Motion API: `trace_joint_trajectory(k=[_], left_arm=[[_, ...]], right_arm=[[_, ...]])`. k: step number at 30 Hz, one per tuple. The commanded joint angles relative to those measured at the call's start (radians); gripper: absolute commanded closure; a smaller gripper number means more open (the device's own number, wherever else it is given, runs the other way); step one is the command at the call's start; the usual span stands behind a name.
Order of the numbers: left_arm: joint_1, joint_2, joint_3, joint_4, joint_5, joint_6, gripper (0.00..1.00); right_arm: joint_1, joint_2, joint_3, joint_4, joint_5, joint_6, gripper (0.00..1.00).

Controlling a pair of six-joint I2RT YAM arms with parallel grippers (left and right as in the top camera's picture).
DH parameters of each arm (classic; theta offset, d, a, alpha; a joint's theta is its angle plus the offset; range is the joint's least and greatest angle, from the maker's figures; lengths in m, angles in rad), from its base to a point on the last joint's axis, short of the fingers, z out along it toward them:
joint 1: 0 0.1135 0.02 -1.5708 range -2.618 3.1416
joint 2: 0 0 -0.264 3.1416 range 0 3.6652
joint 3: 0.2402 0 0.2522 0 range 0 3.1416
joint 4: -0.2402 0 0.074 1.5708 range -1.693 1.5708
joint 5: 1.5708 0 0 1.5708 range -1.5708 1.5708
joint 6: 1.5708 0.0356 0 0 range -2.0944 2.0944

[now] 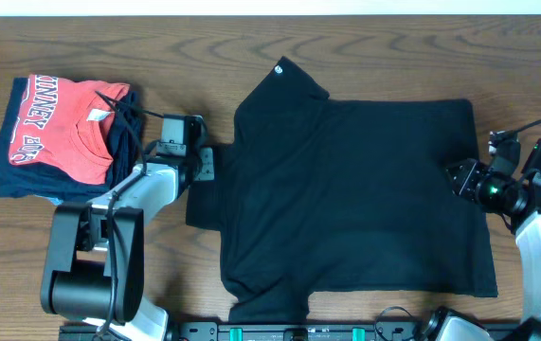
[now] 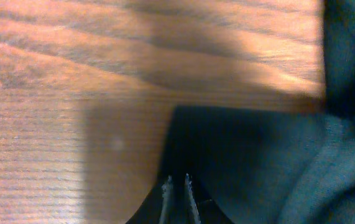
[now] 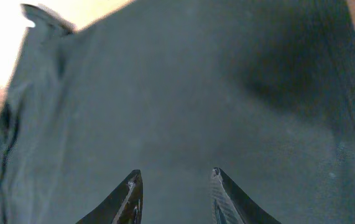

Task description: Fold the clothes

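The black T-shirt (image 1: 346, 199) lies spread flat on the table, one sleeve pointing to the far side and one to the near side. My left gripper (image 1: 210, 164) sits at the shirt's left edge. In the left wrist view its fingertips (image 2: 177, 179) are closed together above the edge of the black fabric (image 2: 245, 155). My right gripper (image 1: 459, 178) is at the shirt's right edge. In the right wrist view its jaws (image 3: 174, 174) stand apart well above the dark cloth (image 3: 196, 93), with nothing between them.
At the far left, a folded red T-shirt (image 1: 62, 128) with white lettering rests on navy-blue folded garments (image 1: 24, 180). The left arm's base (image 1: 90, 265) stands near the front left. Bare wooden table (image 1: 393, 47) lies beyond the shirt.
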Motion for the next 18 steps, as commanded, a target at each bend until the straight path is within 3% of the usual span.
trace_joint_trajectory(k=[1,8,13,16,18], left_arm=[[0.021,0.067,0.003,0.009,-0.015,0.016,0.9],[0.075,0.09,0.018,0.042,-0.031,0.012,0.9],[0.134,0.089,0.088,-0.064,-0.024,-0.041,0.9],[0.144,0.087,0.115,-0.105,0.026,-0.04,0.9],[0.144,0.082,0.122,-0.119,0.034,-0.04,0.9]], right_arm=[[0.007,0.06,0.007,0.02,0.068,0.033,0.66],[0.007,0.203,0.006,0.146,0.09,0.056,0.59],[0.007,0.291,0.007,0.246,0.163,0.121,0.57],[0.007,0.339,0.007,0.285,0.164,0.12,0.59],[0.007,0.373,0.007,0.289,0.198,0.124,0.67]])
